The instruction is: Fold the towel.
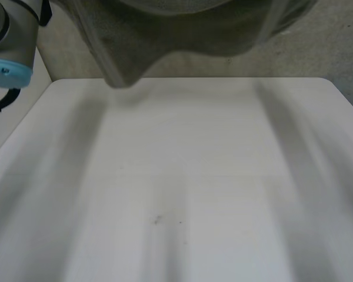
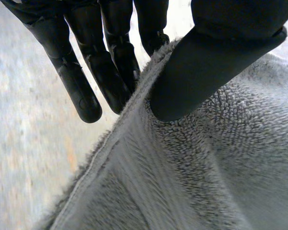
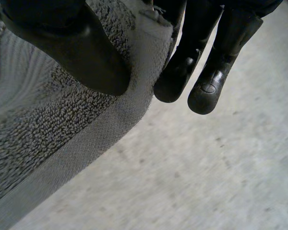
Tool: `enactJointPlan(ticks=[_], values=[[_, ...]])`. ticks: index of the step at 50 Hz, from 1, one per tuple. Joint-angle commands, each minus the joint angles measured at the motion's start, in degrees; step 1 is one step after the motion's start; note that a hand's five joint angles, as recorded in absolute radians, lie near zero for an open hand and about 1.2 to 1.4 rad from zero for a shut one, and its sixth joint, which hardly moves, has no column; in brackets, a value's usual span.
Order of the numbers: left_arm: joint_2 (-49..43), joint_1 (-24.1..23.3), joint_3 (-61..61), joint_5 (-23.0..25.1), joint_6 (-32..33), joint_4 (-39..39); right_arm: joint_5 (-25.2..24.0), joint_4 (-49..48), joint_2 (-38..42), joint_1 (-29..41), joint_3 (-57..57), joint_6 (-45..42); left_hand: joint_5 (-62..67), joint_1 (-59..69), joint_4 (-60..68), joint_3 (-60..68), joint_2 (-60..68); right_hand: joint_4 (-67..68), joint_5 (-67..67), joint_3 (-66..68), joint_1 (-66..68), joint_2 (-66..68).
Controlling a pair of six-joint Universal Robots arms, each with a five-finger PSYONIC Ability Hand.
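Observation:
A grey terry towel (image 1: 176, 35) hangs in the air above the far edge of the white table (image 1: 182, 176), close to the head camera, its lowest fold dipping toward the table's far left. In the left wrist view my left hand (image 2: 110, 72) pinches the towel (image 2: 192, 167) along its edge, thumb on the pile and fingers behind it. In the right wrist view my right hand (image 3: 182, 57) pinches the towel (image 3: 48, 124) near its hemmed border, thumb on top, fingers behind.
A grey joint with a light-blue cap (image 1: 9, 69) of my left arm stands at the table's far left. Beyond the table stands a pale speckled wall (image 1: 335, 47). Small dark specks (image 1: 157, 220) mark the tabletop.

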Motion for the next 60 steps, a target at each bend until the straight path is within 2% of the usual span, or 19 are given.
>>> enactJointPlan(ticks=[1, 4, 8, 10, 16, 22, 26, 28, 29, 30, 31, 36, 51, 60], values=[[1.9, 0.0, -16.0, 0.5, 0.7, -4.3, -4.5, 13.9, 0.3, -0.1, 7.9, -0.2, 11.0, 11.3, 10.1, 10.2, 10.2, 3.1, 2.9, 3.3, 3.3, 3.3], [2.3, 0.0, -26.1, 1.0, 1.0, -4.1, -7.5, 18.6, 0.9, -0.3, 13.4, -0.7, 11.0, 11.3, 10.1, 10.2, 10.2, 3.1, 2.9, 3.3, 3.3, 3.3], [1.8, 0.0, -38.9, 2.4, 1.3, -2.3, -9.9, 19.3, 1.8, -0.4, 20.4, -2.0, 11.0, 11.3, 10.1, 10.2, 10.2, 3.1, 2.9, 3.3, 3.3, 3.3], [1.5, 0.0, -42.2, 2.8, 1.8, -1.1, -10.9, 18.2, 2.9, -0.5, 27.6, -4.7, 11.0, 11.3, 10.1, 10.2, 10.2, 3.1, 2.9, 3.3, 3.3, 3.3], [-1.9, 0.1, -51.2, 3.4, 7.1, 3.6, -10.4, 15.8, 5.0, -0.9, 38.1, -10.0, 11.0, 11.3, 10.1, 10.2, 10.2, 3.1, 2.9, 3.3, 3.3, 3.3], [-1.4, 0.6, -57.0, 3.4, 12.2, 4.3, -10.0, 16.0, 3.3, -3.3, 42.5, -9.7, 11.0, 11.3, 10.1, 10.2, 10.2, 3.1, 2.9, 3.3, 3.3, 3.3], [-0.1, 1.0, -58.7, 3.4, 13.0, 4.8, -10.3, 15.6, -3.7, -6.3, 47.8, -8.3, 8.6, 8.9, 7.6, 7.7, 7.7, 3.1, 2.9, 3.3, 3.3, 3.3], [1.0, 1.1, -59.6, 3.3, 13.0, 5.9, -10.7, 15.3, -5.7, -7.6, 49.6, -7.1, -7.9, -7.6, -8.8, -8.7, -8.7, 3.1, 2.9, 3.3, 3.3, 3.3], [1.0, 1.1, -59.6, 3.3, 13.0, 5.9, -10.8, 15.1, -7.2, -8.9, 50.8, -5.6, -7.9, -7.6, -8.9, -8.8, -8.8, 3.1, 2.9, 3.3, 3.3, 3.3], [1.2, 1.1, -60.1, 3.1, 13.0, 7.1, -10.8, 14.5, -8.1, -9.9, 51.9, -4.2, -20.6, -20.3, -21.5, -21.4, -21.5, 3.1, 2.9, 3.3, 3.3, 3.3], [1.2, 1.1, -60.4, 3.1, 13.1, 8.5, -10.8, 14.5, -8.1, -9.9, 51.9, -4.2, -28.1, -27.8, -29.0, -28.9, -28.9, 3.1, 2.9, 3.3, 3.3, 3.3], [1.0, 1.1, -61.4, 2.9, 13.2, 12.4, -11.2, 9.9, -9.8, -13.4, 55.9, 0.1, -35.2, -34.9, -36.1, -36.0, -36.0, 3.1, 2.9, 3.3, 3.3, 3.3], [4.0, 1.4, -65.8, 2.7, 13.3, 14.0, -11.3, 8.1, -10.0, -15.0, 56.7, 0.5, -34.4, -34.1, -35.3, -35.2, -35.2, 3.1, 2.9, 3.3, 3.3, 3.3], [5.5, 1.5, -66.7, 2.6, 13.2, 13.5, -10.4, 7.6, -10.1, -15.4, 56.8, 0.5, -29.5, -29.2, -30.4, -30.3, -30.3, 3.1, 2.9, 3.3, 3.3, 3.3]])
